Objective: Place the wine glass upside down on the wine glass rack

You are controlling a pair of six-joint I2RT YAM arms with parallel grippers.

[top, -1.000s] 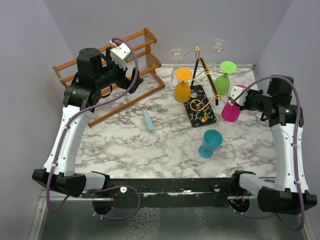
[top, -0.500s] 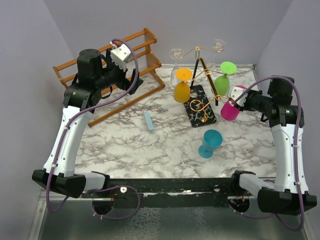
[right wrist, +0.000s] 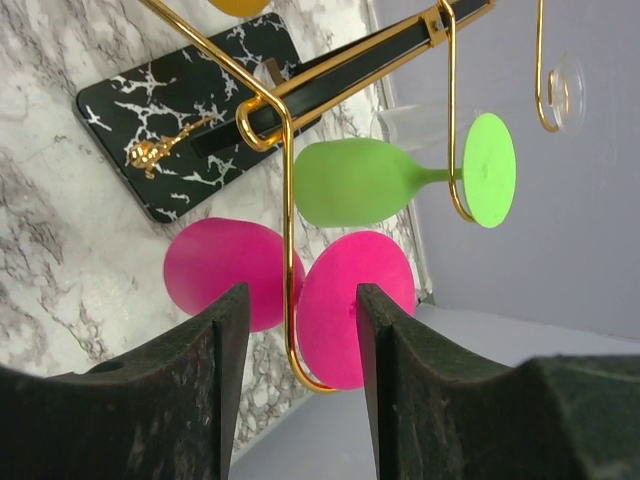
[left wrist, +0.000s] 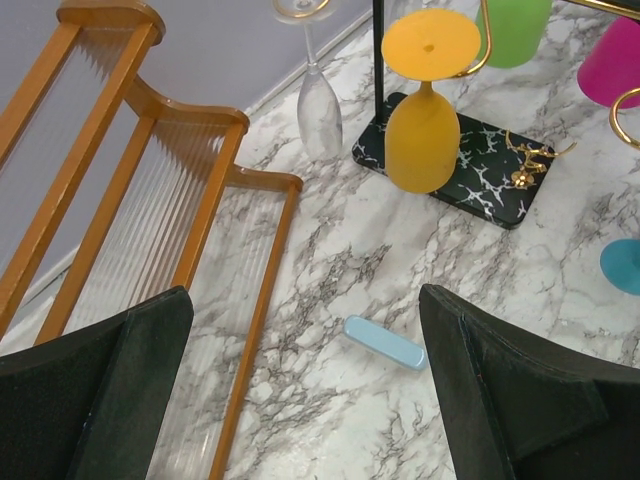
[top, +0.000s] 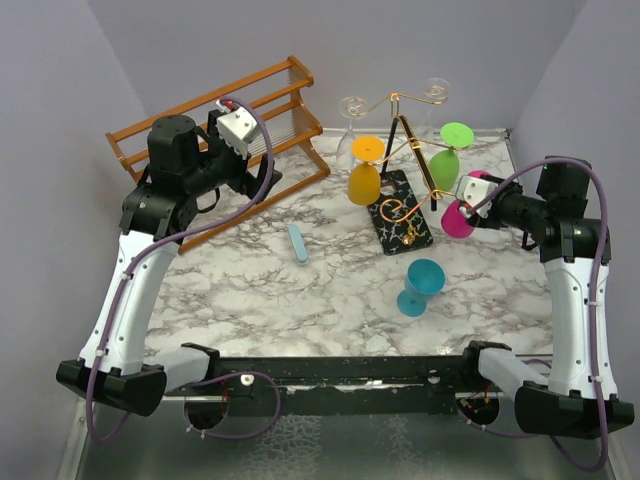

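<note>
Pink glass (right wrist: pixel 225 272) on rack (right wrist: pixel 150 130) | green glass (right wrist: pixel 350 182) beside | teal glass (top: pixel 423 285) apart

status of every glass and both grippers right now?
pink glass: hung inverted on rack
green glass: hung inverted
orange glass: hung inverted
clear glasses: hung inverted
teal glass: upright on table
right gripper: open, straddling pink glass stem
left gripper: open, empty

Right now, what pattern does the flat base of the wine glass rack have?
The base is black with white veins; the right wrist view shows it best.
</note>
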